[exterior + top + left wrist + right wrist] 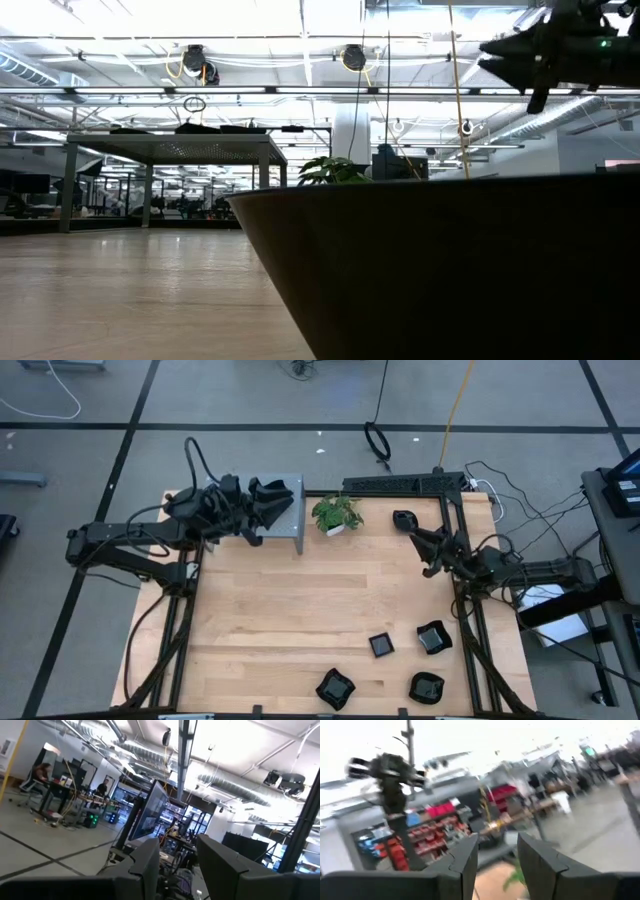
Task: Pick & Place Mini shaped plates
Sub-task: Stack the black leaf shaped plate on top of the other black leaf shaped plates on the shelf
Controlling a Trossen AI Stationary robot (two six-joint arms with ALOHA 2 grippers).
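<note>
From above, four mini shaped plates (431,637) lay at the table's near right corner, well in front of the right gripper (407,520), the nearer one; at both wrists, each gripper's fingers stood parted on nothing, left gripper (277,497) by a grey box (288,520).

Four glossy black mini shaped plates (431,637) lie scattered near the table's front-right corner.

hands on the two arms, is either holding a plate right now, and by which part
Nothing is held. The left hand and right hand both show an empty gap between their fingers, raised off the table; the plates lie untouched.
</note>
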